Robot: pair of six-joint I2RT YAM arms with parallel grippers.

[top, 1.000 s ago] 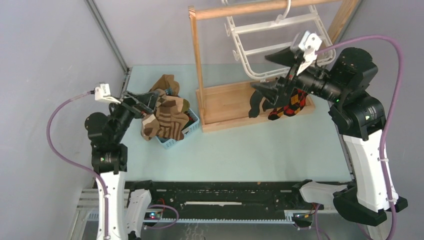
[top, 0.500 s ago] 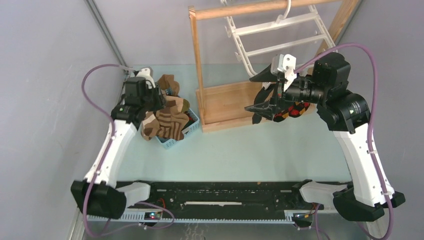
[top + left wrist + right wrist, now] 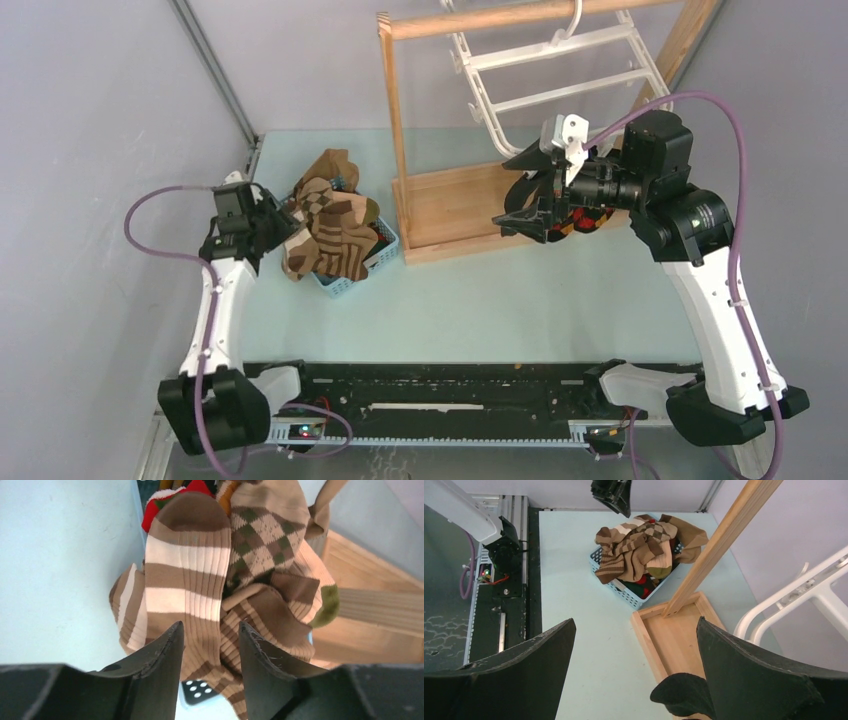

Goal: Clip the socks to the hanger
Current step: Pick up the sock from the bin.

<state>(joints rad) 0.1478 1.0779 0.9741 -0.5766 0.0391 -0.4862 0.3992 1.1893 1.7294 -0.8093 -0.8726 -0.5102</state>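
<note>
A heap of brown and tan striped and argyle socks (image 3: 335, 235) fills and overhangs a small blue basket (image 3: 385, 252). My left gripper (image 3: 285, 222) hovers at the heap's left edge. In its wrist view a striped sock (image 3: 185, 580) lies just past the fingertips; the left gripper (image 3: 210, 627) is open to a narrow gap with nothing pinched. The white hanger (image 3: 550, 70) hangs from the wooden rail. Below it my right gripper (image 3: 512, 190) stands wide open above a black sock (image 3: 681, 695) and a red-orange argyle sock (image 3: 590, 217) on the stand's base.
The wooden stand's tray base (image 3: 450, 205) and upright post (image 3: 719, 540) stand between the basket and the right arm. White hanger bars (image 3: 804, 595) show at the right of the right wrist view. Grey walls close in the left and back.
My left arm came down at the sock heap's left edge, and its jaws narrowed from wide open. My right gripper dropped from the hanger toward the stand's base, then held.
</note>
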